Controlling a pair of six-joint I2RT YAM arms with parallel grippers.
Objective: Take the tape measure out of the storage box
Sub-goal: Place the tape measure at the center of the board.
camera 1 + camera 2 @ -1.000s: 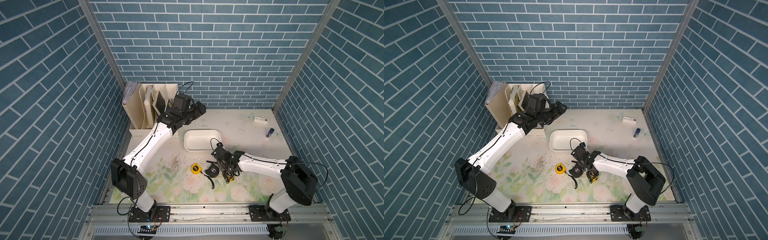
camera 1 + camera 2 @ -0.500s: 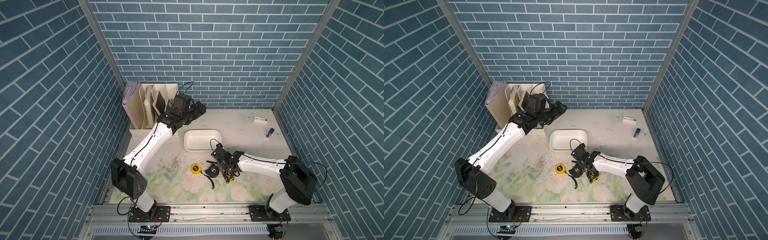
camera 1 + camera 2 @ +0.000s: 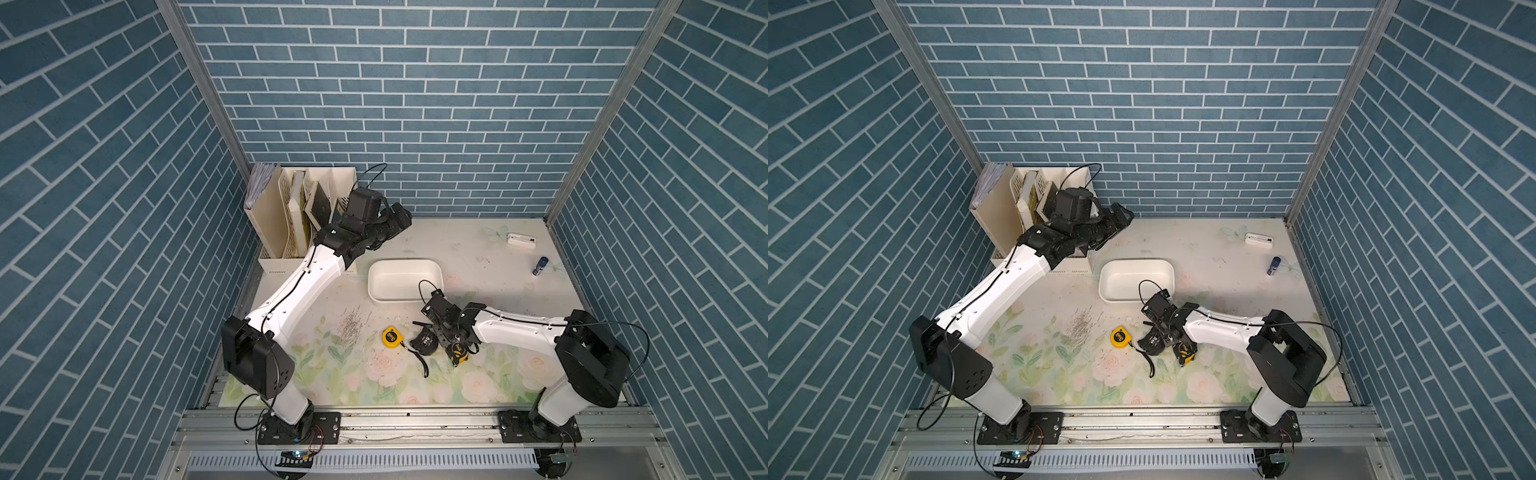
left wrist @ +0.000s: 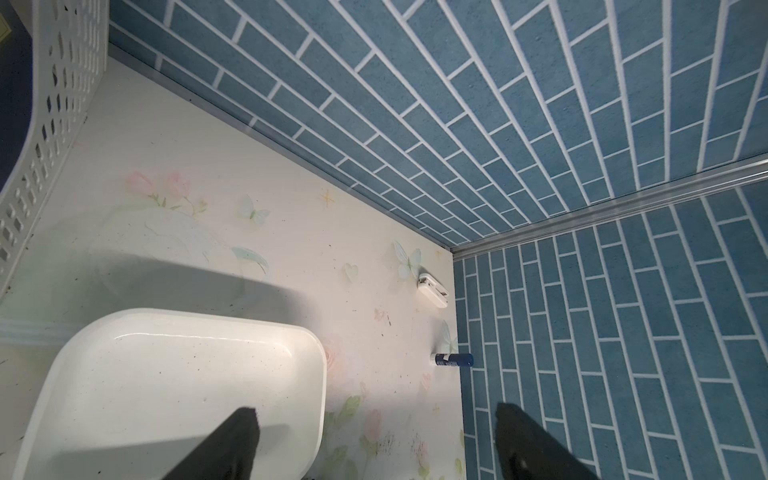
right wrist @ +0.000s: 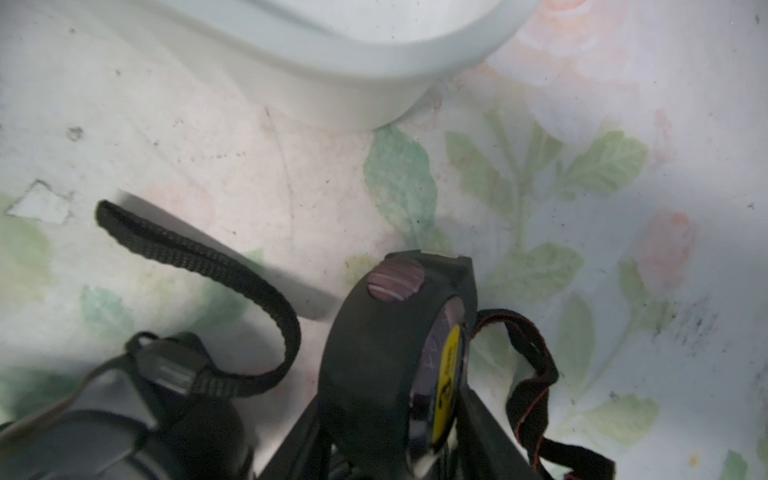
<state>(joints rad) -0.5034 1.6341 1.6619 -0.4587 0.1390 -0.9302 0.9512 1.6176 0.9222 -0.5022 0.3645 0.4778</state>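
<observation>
The white storage box (image 3: 403,280) (image 3: 1136,280) (image 4: 166,374) stands with nothing in it, its corner close by in the right wrist view (image 5: 374,62). A black-and-yellow tape measure (image 5: 374,353) (image 3: 458,356) stands on edge on the flowered mat, in front of the box. My right gripper (image 5: 390,403) (image 3: 451,351) is open around it, with a slim gap at the yellow face. A black tape measure (image 3: 424,343) (image 5: 104,424) with a strap and a yellow one (image 3: 390,336) (image 3: 1119,336) lie to its left. My left gripper (image 4: 374,415) (image 3: 401,218) hangs open, high behind the box.
A cream file organizer (image 3: 291,208) with books fills the back left corner. A small white case (image 3: 521,240) and a blue tube (image 3: 540,266) lie near the right wall. The black strap (image 5: 199,257) loops over the mat beside my right fingers.
My right gripper's jaws have spread apart from the black-and-yellow tape measure, which stays on the mat. The left arm has not moved.
</observation>
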